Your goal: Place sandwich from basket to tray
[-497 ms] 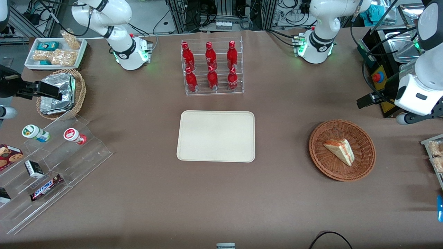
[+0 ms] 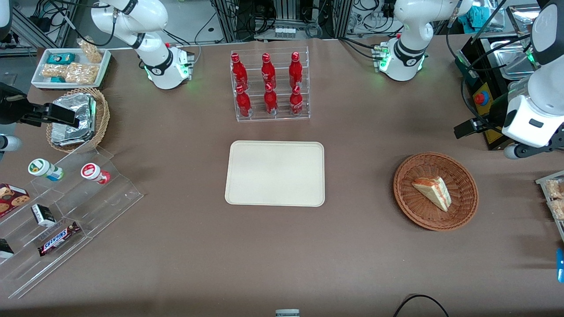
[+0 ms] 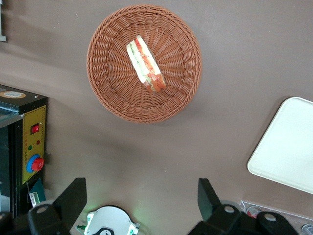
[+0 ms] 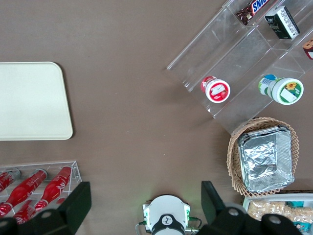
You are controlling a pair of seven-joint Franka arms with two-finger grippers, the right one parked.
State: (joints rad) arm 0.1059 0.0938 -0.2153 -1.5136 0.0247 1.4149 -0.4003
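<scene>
The sandwich, a white wedge with red and green filling, lies inside the reddish-brown wicker basket toward the working arm's end of the table. The cream tray sits bare at mid-table. My left gripper hangs high over the table, farther from the front camera than the basket and apart from it. It is open wide with nothing between its fingers.
A clear rack of red bottles stands farther from the front camera than the tray. A box with a red button sits near my gripper. Acrylic steps with snacks and a tan basket of foil packets lie toward the parked arm's end.
</scene>
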